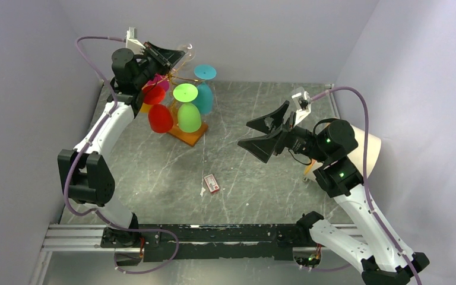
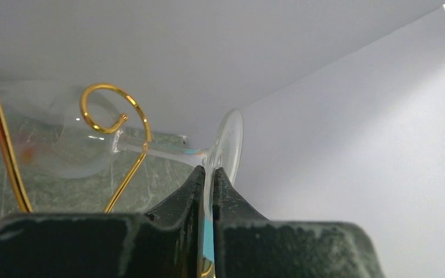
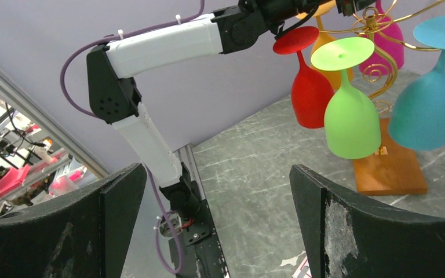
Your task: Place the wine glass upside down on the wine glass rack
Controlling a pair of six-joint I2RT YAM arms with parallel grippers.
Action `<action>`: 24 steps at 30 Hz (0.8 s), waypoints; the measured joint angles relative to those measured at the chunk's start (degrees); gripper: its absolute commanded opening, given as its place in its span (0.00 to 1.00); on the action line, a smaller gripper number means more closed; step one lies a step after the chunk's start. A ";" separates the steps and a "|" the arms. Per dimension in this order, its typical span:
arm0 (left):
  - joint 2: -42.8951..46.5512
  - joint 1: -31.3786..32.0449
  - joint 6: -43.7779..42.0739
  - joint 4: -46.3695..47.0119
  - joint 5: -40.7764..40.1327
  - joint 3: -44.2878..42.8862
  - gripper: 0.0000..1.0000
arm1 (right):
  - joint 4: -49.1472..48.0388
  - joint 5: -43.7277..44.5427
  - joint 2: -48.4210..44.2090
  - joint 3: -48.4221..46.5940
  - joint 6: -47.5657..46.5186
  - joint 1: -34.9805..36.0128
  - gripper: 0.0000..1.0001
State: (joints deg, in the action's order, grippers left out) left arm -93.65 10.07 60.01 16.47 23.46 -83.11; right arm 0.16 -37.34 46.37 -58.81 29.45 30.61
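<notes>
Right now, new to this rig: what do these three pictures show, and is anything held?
Two robot arms work at a grey table. One picture looks down from above; the others come from wrist cameras. The left end effector is shut on the foot of a clear wine glass, at the gold wine glass rack, where coloured glasses hang upside down. The right end effector is open and empty. A small red-and-white item lies on the table.

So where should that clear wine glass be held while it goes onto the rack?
Grip the wine glass by the rim of its flat foot, from the end away from the bowl, as the left fingers pinch it now. The stem sits at the rack's gold scroll and must stay free.
</notes>
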 measured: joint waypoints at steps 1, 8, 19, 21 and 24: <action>-0.04 0.00 0.02 0.72 0.13 0.00 0.07 | 0.20 0.11 0.00 0.00 -0.11 0.00 1.00; -2.05 0.00 0.02 4.63 0.74 -0.31 0.07 | 0.68 0.61 -0.11 0.00 -0.46 0.00 1.00; -4.87 0.07 0.28 8.20 2.25 -1.84 0.07 | 1.05 0.72 -0.37 0.00 -1.18 0.00 1.00; -5.01 0.07 0.28 8.24 2.21 -2.01 0.07 | 1.05 0.72 -0.37 0.00 -1.20 0.00 1.00; -5.05 0.07 0.26 8.24 1.77 -2.01 0.07 | 1.05 0.72 -0.37 0.00 -1.27 0.00 1.00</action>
State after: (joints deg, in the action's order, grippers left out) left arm -98.70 10.13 60.27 24.71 25.23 -85.12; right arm 1.21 -36.62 46.00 -58.81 28.18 30.61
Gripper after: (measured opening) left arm 0.093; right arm 0.997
